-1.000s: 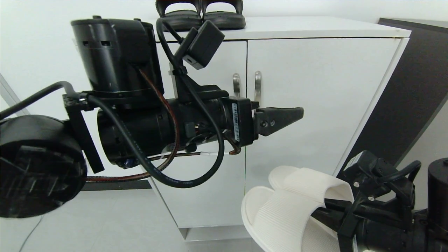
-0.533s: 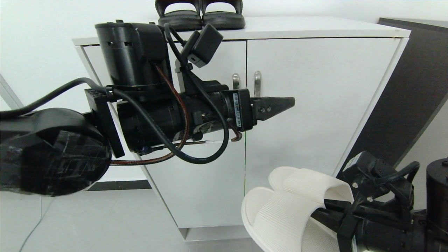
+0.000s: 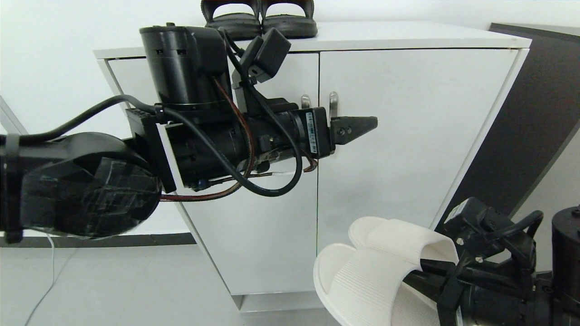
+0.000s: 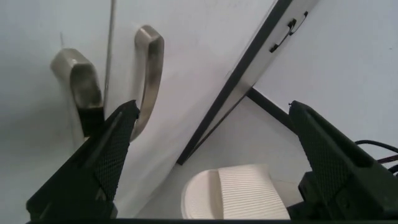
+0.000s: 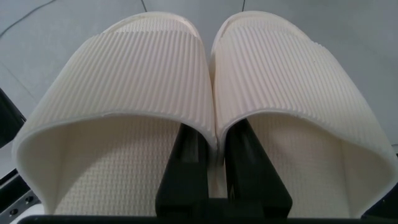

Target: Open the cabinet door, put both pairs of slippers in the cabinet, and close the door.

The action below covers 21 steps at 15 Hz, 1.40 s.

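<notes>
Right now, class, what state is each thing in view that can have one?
cabinet doors: both shut.
left gripper: open, empty.
white slippers: held as a pair.
right gripper: shut on white slippers.
black slippers: lying side by side on the cabinet top.

The left arm (image 3: 195,136) is built of glossy black cylinders. A thick black cable (image 3: 272,190) and a thinner reddish-brown wire (image 3: 204,197) loop beneath it. A white barcode label (image 3: 311,133) marks the wrist collar, with a black camera box (image 3: 267,54) above. The left pincer (image 3: 372,123) has wedge-shaped black fingers (image 3: 358,127) with two screws (image 3: 343,131). The right arm (image 3: 498,276) is black with silver screw heads (image 3: 461,241).
</notes>
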{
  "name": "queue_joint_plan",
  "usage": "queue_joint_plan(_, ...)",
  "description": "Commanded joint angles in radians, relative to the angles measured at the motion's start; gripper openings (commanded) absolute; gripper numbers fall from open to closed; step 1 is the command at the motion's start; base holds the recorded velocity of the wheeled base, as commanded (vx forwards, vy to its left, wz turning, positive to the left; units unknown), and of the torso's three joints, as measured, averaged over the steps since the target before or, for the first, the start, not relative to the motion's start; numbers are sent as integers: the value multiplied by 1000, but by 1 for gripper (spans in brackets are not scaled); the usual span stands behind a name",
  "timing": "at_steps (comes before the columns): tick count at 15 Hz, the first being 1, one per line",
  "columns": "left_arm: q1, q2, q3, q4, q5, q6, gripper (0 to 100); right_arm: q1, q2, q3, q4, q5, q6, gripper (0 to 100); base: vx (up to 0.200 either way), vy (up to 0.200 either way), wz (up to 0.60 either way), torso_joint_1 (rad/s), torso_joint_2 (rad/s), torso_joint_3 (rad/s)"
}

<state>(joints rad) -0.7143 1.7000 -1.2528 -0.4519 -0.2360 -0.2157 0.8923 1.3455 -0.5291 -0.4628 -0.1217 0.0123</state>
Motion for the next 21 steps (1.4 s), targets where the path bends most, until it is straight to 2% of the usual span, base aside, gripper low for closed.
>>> queue_joint_plan(1, 1, 32, -10, -2, 1, -1, 100, 0, -2, 0, 0, 1, 1, 0, 0, 0, 0, 0, 0, 0)
queue_joint_plan(7, 1, 86, -76, 1, 0, -2, 100, 0, -2, 5, 0, 1, 3, 0, 0, 0, 0, 0, 0, 0)
queue_joint_plan(8, 1, 86, -76, 1, 0, -2, 0, 0, -3, 5, 0, 1, 3, 0, 0, 0, 0, 0, 0, 0)
queue_joint_plan(11, 1, 82, -73, -1, 0, -2, 0, 0, -23, 5, 3, 5, 6, 0, 0, 0, 0, 0, 0, 0)
queue_joint_plan(15, -19, 40, -39, -4, 0, -4, 0, 2, -85, 46, 10, 143, -2, 0, 0, 0, 0, 0, 0, 0)
queue_joint_plan(21, -59, -42, 35, -5, 1, -4, 0, 4, -151, 78, 58, 220, -66, 0, 0, 0, 0, 0, 0, 0)
